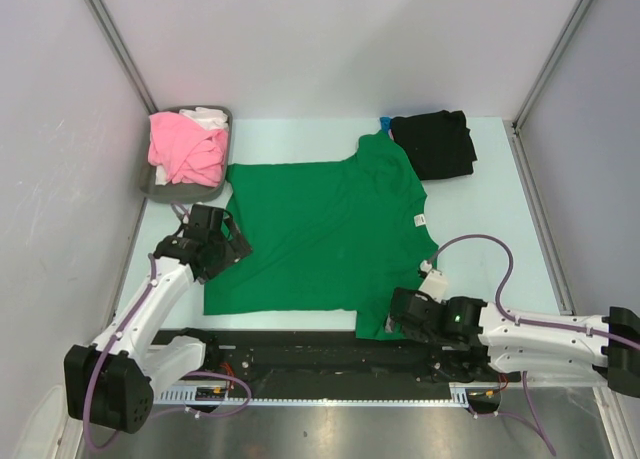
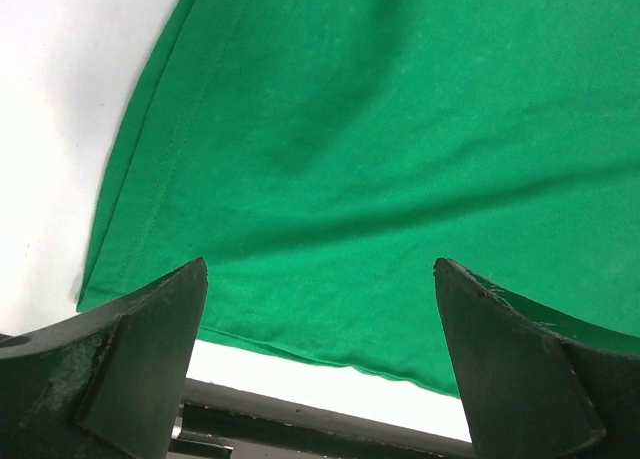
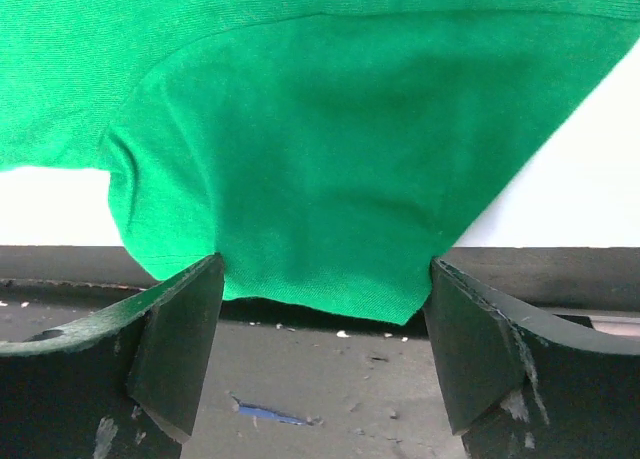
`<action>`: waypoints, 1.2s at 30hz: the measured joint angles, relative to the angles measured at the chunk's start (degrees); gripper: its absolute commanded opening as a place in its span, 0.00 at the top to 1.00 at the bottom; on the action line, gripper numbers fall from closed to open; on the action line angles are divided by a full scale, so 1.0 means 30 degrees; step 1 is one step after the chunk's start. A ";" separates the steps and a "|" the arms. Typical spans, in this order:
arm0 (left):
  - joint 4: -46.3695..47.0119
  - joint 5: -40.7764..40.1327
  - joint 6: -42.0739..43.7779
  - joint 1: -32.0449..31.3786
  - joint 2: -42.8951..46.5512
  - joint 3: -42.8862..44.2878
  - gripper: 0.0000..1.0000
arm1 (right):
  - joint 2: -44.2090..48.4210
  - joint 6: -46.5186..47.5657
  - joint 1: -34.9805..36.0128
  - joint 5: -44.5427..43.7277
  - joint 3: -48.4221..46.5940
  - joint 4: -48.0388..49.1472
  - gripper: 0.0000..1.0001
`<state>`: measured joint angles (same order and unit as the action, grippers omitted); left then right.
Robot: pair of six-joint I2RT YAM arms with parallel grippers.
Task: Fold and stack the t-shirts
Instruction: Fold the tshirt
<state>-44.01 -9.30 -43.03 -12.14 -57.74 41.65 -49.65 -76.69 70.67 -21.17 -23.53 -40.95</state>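
A bright green t-shirt (image 1: 320, 234) lies spread flat on the table, neck and white label (image 1: 421, 219) to the right. My left gripper (image 1: 238, 247) is open at the shirt's left hem; in the left wrist view the green cloth (image 2: 350, 149) lies beyond the open gripper (image 2: 320, 269). My right gripper (image 1: 393, 324) is open at the near sleeve; that sleeve (image 3: 320, 179) hangs over the table's front edge between the open fingers of the gripper (image 3: 325, 264). A folded black t-shirt (image 1: 435, 144) lies at the back right with a bit of blue cloth (image 1: 384, 124) showing beside it. Pink (image 1: 180, 144) and white (image 1: 208, 116) t-shirts are bunched at the back left.
A dark grey tray (image 1: 160, 187) at the back left holds the pink and white shirts. A black rail (image 1: 300, 354) runs along the table's near edge. Grey walls close in the left, back and right sides.
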 measured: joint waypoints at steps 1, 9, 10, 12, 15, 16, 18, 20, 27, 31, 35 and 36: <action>0.0051 0.0000 0.0000 0.0000 -0.0029 -0.0007 0.00 | -0.0109 0.0007 0.0000 -0.0022 0.0000 0.0277 0.24; 0.0452 0.0007 0.0000 -0.0007 -0.0051 -0.0641 0.00 | 0.0350 0.0051 0.0073 -0.0029 0.0000 0.0736 0.37; 0.0488 0.0007 -0.0007 -0.0007 -0.0051 -0.0714 0.00 | 0.0619 0.0007 0.0138 -0.0007 0.0000 0.0729 0.39; 0.0510 0.0015 -0.0007 -0.0007 -0.0058 -0.0823 0.00 | 0.1151 -0.0109 0.0270 0.0007 0.0000 0.0648 0.38; 0.0525 0.0015 -0.0007 -0.0007 -0.0073 -0.0852 0.00 | 0.2193 -0.0350 0.0357 -0.0080 0.0000 0.0503 0.36; 0.0532 0.0015 -0.0007 -0.0007 -0.0073 -0.0852 0.00 | 0.2484 -0.0401 0.0364 -0.0138 0.0000 0.0444 0.36; 0.0532 0.0015 -0.0007 -0.0007 -0.0073 -0.0852 0.00 | 0.2892 -0.0466 0.0372 -0.0226 0.0000 0.0372 0.36; 0.0532 0.0015 -0.0007 -0.0007 -0.0073 -0.0852 0.00 | 0.3075 -0.0605 0.0379 -0.0342 0.0000 0.0211 0.36; 0.0532 0.0015 -0.0007 -0.0007 -0.0073 -0.0852 0.00 | 0.3155 -0.0874 0.0437 -0.1486 -0.0007 -0.0095 0.33; 0.0605 0.0022 0.0000 -0.0007 -0.0066 -0.1042 0.00 | 0.2186 -0.0714 0.0444 -0.1741 -0.0284 -0.0962 0.28; 0.0612 0.0029 -0.0007 -0.0007 0.0029 -0.1158 0.00 | 0.0583 -0.0583 0.1020 -0.1282 -0.0379 -0.1341 0.27; 0.0627 0.0029 -0.0007 -0.0007 0.0044 -0.1158 0.00 | 0.0233 -0.0590 0.1377 -0.1180 -0.0379 -0.1457 0.27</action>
<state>-42.13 -9.21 -43.05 -12.16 -57.60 38.17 -48.95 -78.46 74.81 -24.71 -24.67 -45.32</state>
